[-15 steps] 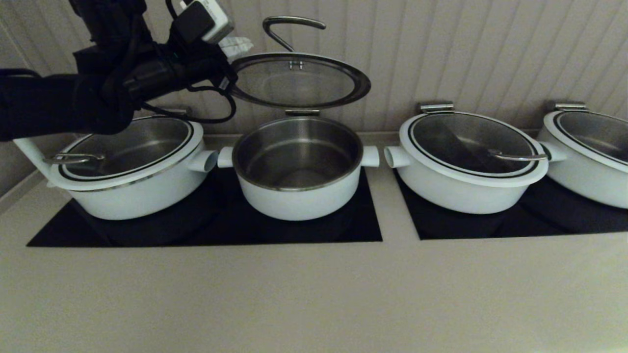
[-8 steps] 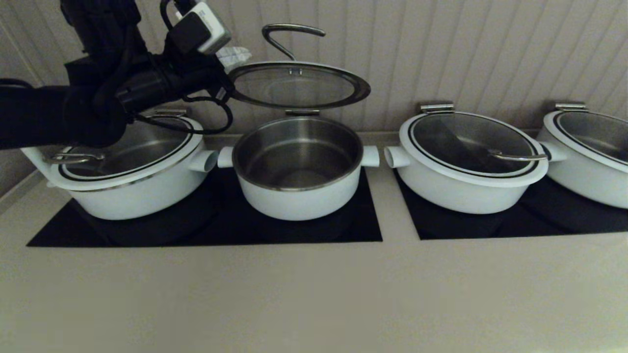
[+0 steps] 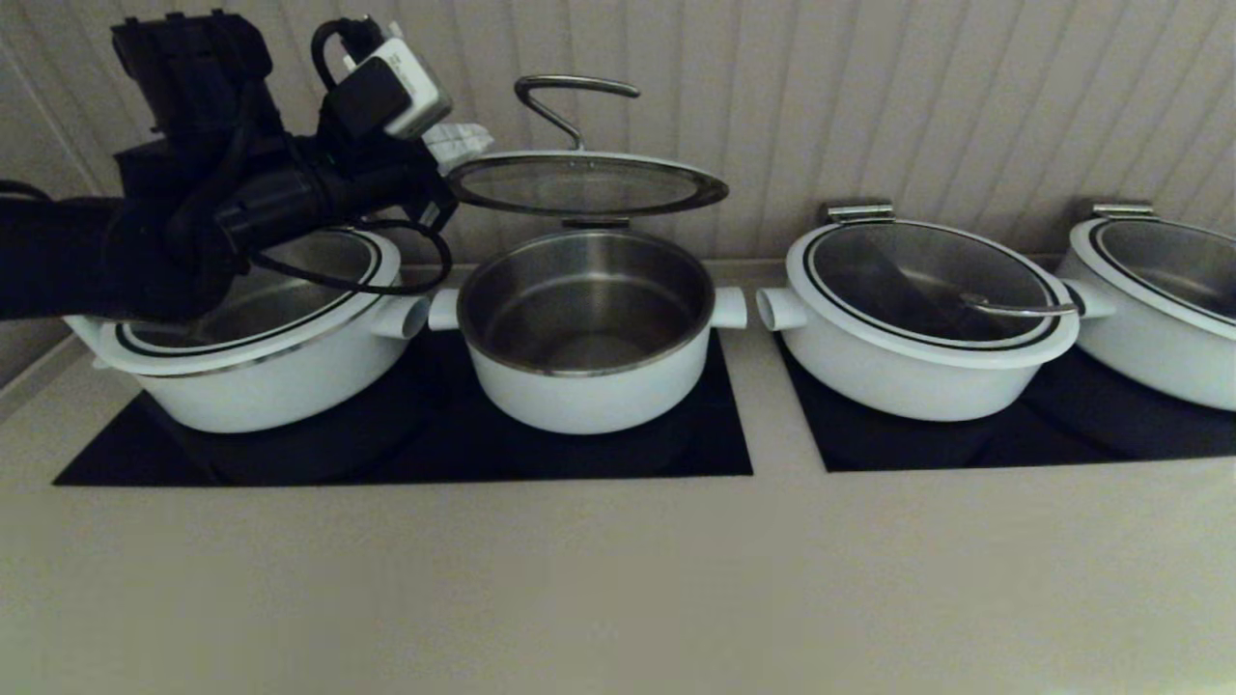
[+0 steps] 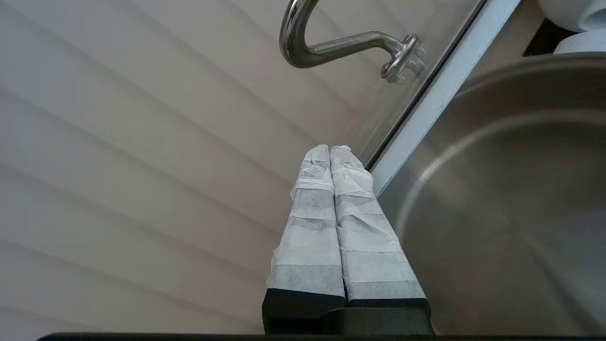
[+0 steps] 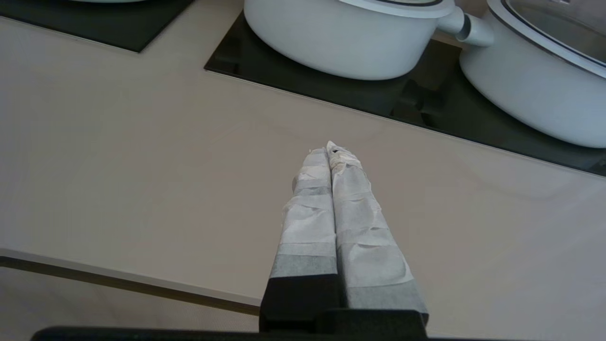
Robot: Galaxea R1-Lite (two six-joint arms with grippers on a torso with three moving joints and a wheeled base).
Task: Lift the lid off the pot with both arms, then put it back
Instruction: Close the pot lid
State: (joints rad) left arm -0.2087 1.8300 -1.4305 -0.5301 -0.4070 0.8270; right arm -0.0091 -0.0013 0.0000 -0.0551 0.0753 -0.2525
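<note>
your beige counter (image 3: pixel 599 579) carries two black cooktop panels: one at nine o'clock (image 3: pixel 406 454), one at three o'clock (image 3: pixel 1014 434). on the nine o'clock panel sit a wide pot (image 3: pixel 261 376) and the pot (image 3: pixel 589 386); on the other, two wide pots (image 3: pixel 917 372) (image 3: pixel 1159 347).

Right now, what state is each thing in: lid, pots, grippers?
Lid: raised above the pot, tilted steeply up.
Pot: uncovered, empty.
Left gripper: shut, tips at the lid's rim.
Right gripper: shut, over the counter.
Left wide pot: lidded.
Right wide pot: lidded.
Far-right pot: lidded.
</note>
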